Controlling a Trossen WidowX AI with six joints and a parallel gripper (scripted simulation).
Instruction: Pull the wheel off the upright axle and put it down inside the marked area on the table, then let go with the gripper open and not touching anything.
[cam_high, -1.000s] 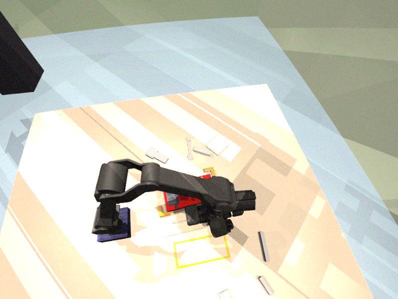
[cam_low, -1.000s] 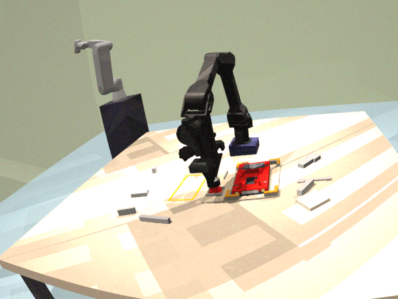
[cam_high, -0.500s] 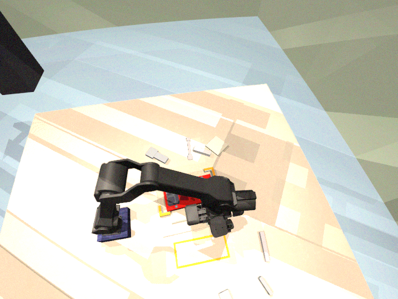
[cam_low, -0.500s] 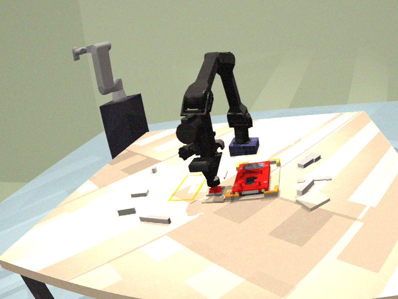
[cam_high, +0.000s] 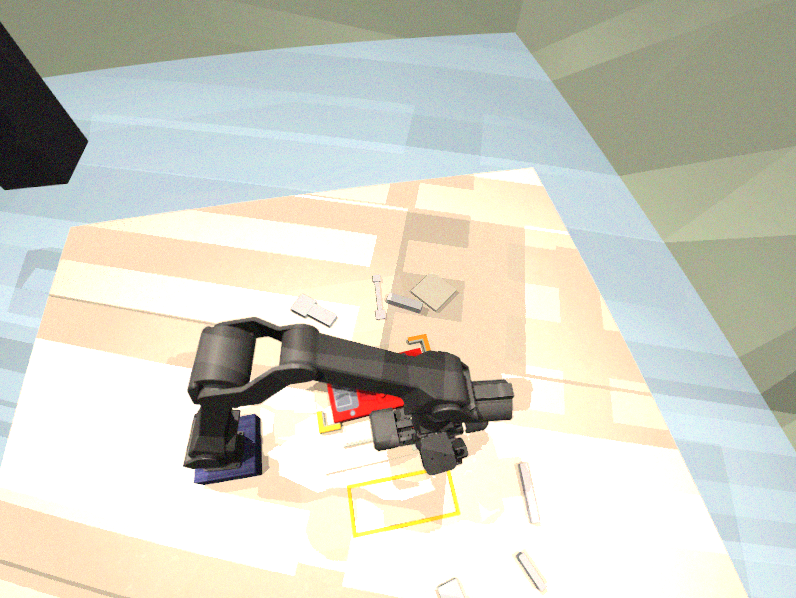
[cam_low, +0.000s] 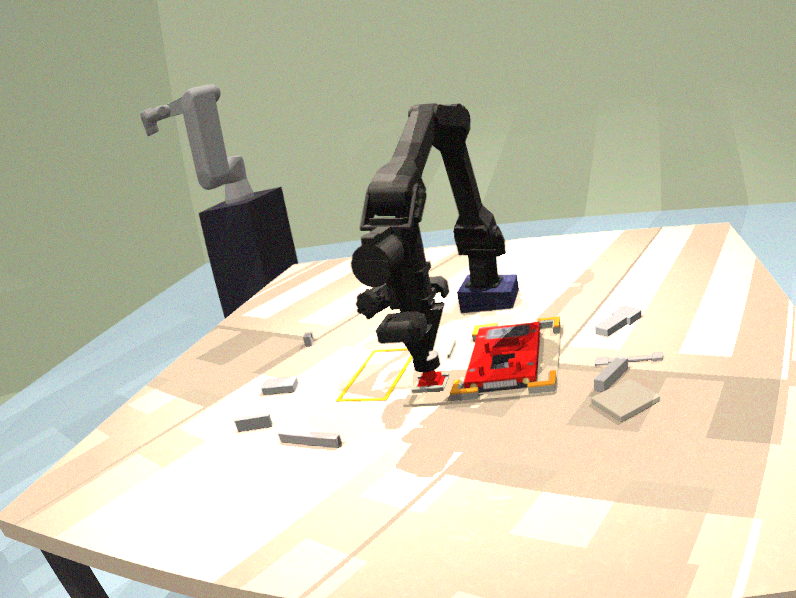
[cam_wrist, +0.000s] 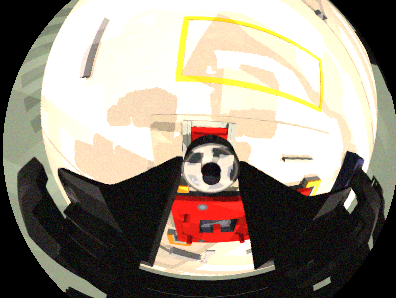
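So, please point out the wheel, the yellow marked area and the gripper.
wheel (cam_wrist: 210, 165), wrist view, on its pale face beside the dark hub.
yellow marked area (cam_high: 404, 526), top view, on its near edge line.
gripper (cam_low: 425, 368), exterior view, between the fingertips.

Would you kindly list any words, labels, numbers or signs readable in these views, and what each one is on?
None can be read.
Red board: grey patches and dark marks, too blurred to tell whether they are text.
Wheel held in the gripper: no marking visible.
Yellow outline on the table: a plain rectangle, no lettering.
Grey blocks: blank.
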